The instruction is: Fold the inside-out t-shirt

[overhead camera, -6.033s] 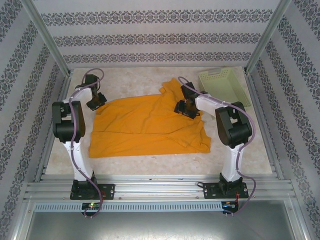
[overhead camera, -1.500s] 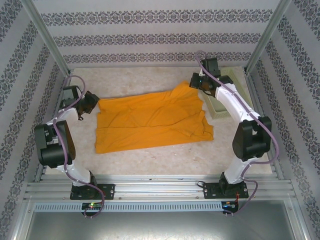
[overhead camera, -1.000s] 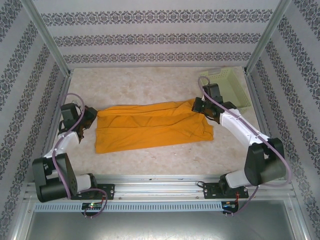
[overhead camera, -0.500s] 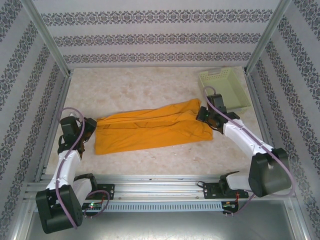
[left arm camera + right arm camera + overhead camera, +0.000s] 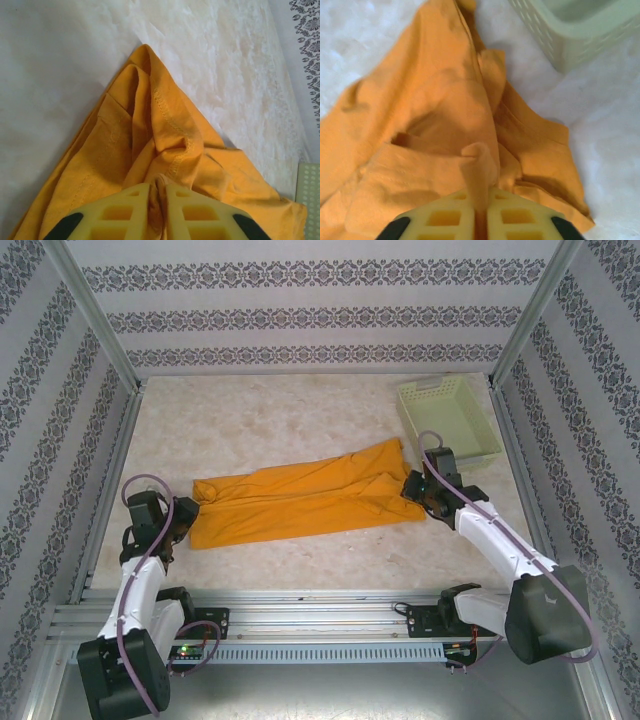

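Across the tabletop [image 5: 270,425], inside-out t-shirt [image 5: 300,502] lies folded lengthwise; left hand [image 5: 186,520] at 9 o'clock, right hand [image 5: 413,487] at 3 o'clock each pinch an end, likely stretching the fold flat.

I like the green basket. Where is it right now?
The pale green basket sits at the table's far right corner in the top view, just beyond the right gripper and the orange t-shirt.
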You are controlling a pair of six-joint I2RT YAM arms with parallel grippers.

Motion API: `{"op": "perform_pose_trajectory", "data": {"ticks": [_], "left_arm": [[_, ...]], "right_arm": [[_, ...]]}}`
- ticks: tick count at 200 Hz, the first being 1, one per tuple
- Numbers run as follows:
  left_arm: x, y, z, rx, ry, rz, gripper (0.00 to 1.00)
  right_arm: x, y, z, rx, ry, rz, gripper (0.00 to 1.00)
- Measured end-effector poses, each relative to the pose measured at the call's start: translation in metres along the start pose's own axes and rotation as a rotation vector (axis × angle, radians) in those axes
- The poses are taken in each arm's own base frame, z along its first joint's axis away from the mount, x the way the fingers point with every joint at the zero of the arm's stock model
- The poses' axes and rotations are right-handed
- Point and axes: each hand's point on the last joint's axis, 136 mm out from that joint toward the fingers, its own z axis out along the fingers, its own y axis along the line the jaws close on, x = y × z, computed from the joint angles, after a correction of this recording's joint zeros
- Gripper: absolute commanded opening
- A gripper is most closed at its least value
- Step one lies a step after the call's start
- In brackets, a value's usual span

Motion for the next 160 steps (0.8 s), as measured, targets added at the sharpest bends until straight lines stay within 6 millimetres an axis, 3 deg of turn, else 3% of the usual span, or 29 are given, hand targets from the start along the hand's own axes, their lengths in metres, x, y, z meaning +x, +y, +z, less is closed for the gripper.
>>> {"op": "perform_pose_trajectory", "data": {"ticks": [20, 30, 54, 90, 110, 128, 143, 160], "left_arm": [[0.003, 0.002, -0.004, -0.01, 0.003, -0.008, 0.41], [0.005, 0.005, -0.008, -0.027, 0.004, -0.009, 0.47], [-0.003, 0.004, -0.022, -0.073, -0.033, -0.008, 0.56], [-0.036, -0.036, -0.03, -0.046, -0.068, 0.035, 0.56], [-0.035, -0.066, -0.009, -0.033, 0.015, 0.092, 0.57], [-0.012, -0.086, 0.022, -0.041, 0.132, 0.168, 0.58], [0.006, -0.094, 0.044, -0.051, 0.208, 0.209, 0.58], [0.021, -0.088, 0.069, -0.086, 0.267, 0.224, 0.58]], "right_arm": [[0.015, -0.01, 0.002, 0.02, 0.037, 0.02, 0.44], [0.017, -0.012, -0.001, 0.026, 0.04, 0.026, 0.5], [0.009, -0.006, -0.012, 0.008, 0.014, 0.019, 0.54], [-0.03, 0.028, -0.022, -0.048, -0.045, 0.001, 0.56], [-0.047, 0.058, -0.008, -0.063, -0.023, -0.038, 0.57], [-0.053, 0.079, 0.016, -0.067, 0.017, -0.06, 0.57], [-0.052, 0.088, 0.038, -0.06, 0.053, -0.069, 0.57], [-0.046, 0.091, 0.066, -0.039, 0.106, -0.07, 0.57]]}}
